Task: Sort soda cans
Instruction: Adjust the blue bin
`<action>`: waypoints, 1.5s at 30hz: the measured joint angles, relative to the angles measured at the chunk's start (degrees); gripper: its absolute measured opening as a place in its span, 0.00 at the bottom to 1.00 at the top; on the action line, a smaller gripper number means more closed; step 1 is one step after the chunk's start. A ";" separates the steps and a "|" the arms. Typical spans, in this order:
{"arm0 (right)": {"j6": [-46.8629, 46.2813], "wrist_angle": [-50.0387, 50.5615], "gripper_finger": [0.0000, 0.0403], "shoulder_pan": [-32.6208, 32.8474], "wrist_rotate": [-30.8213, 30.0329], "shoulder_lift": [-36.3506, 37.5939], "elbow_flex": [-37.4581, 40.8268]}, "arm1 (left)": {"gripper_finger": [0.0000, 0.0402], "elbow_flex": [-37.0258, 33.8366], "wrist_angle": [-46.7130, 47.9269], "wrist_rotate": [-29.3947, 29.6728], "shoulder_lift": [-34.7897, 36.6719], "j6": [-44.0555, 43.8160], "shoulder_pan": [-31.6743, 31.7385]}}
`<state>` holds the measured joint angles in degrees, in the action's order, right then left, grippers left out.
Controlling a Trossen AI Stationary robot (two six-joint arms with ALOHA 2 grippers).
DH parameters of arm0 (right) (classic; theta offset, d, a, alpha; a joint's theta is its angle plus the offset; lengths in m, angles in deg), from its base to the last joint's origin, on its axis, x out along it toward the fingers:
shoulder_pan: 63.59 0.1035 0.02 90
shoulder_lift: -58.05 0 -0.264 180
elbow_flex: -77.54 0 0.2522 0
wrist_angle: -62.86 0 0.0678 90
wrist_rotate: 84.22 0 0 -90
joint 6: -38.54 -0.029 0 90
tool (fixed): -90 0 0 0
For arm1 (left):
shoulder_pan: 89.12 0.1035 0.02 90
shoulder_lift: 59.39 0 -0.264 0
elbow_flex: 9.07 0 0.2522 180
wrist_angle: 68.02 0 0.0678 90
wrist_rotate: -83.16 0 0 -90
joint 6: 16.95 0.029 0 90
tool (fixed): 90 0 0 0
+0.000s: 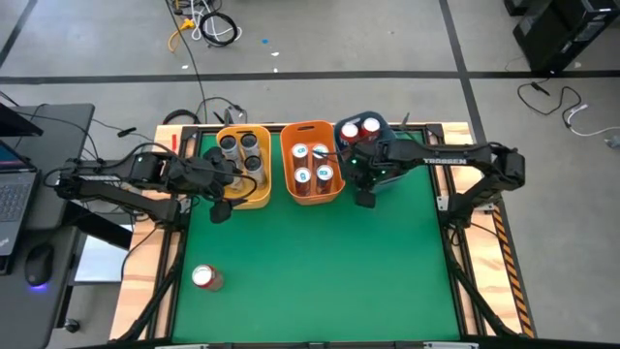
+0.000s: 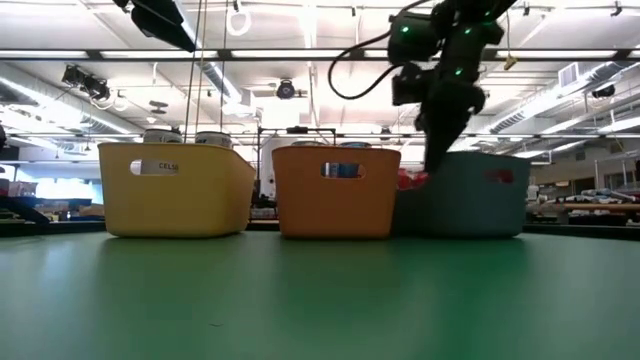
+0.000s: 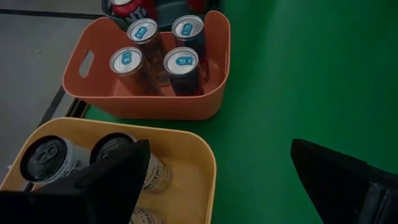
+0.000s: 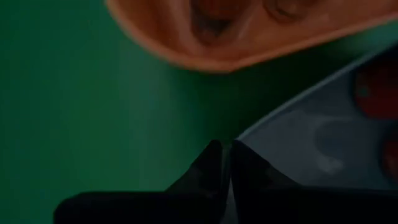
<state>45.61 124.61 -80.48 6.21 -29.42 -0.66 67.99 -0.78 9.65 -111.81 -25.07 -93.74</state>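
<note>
A red soda can [image 1: 205, 278] stands upright on the green mat near the table's near left corner. The yellow bin [image 1: 242, 155] holds silver and white cans [image 3: 46, 158]. In the orange bin [image 1: 312, 163] stand several cans with blue marks on top [image 3: 181, 61]. The blue bin [image 1: 363, 136] holds two red cans [image 1: 359, 127]. My left gripper [image 1: 231, 192] [image 3: 221, 149] hovers open over the yellow bin's near rim, one finger above the bin and one above the mat. My right gripper [image 1: 364, 194] [image 4: 225, 146] is shut, empty, at the blue bin's near rim [image 4: 292, 115]. My right gripper's shut fingertips [image 4: 214, 155] point down at the blue bin's near rim, by the gap beside the orange bin. Whether they touch the rim I cannot tell. My left gripper touches nothing.
The three bins stand side by side along the far edge [image 2: 340, 190]. The green mat [image 1: 329, 262] spreads in front of them toward the near edge. A laptop and mouse [image 1: 39, 264] sit off the table's left side.
</note>
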 joint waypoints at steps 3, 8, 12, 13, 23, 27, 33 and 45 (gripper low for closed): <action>-0.04 -3.89 0.06 -0.01 -0.43 -2.25 -0.17 | 0.98 -0.01 0.02 0.00 0.00 -0.02 0.00; -2.30 -8.76 0.08 0.04 -0.49 -3.22 -0.16 | 0.98 0.00 0.02 0.00 0.00 -0.04 0.00; -4.65 -10.30 0.08 -0.02 -0.59 -2.20 0.03 | 0.98 0.01 0.01 0.00 0.00 -0.04 0.00; -5.38 -10.50 0.08 -0.02 -0.69 -1.98 0.05 | 0.98 0.01 0.02 0.00 0.00 -0.04 0.00; -6.69 -8.20 0.33 1.84 -0.06 -1.56 -6.98 | 0.98 0.00 0.16 -0.02 -0.72 -0.07 0.02; -4.64 2.69 0.46 3.39 -1.24 -1.59 -13.78 | 0.98 0.00 0.74 -0.06 -2.52 -1.31 0.01; -7.57 21.78 0.33 3.47 -13.33 0.29 -16.88 | 0.97 -0.01 2.98 -0.06 -3.79 -0.82 0.00; -16.34 20.88 0.01 -5.87 -14.85 20.62 3.36 | 0.78 -0.01 0.36 0.92 -3.39 1.34 0.00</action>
<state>29.27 145.50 -86.35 -8.64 -8.81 2.71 67.98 -0.42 10.57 -115.20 -23.73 -93.74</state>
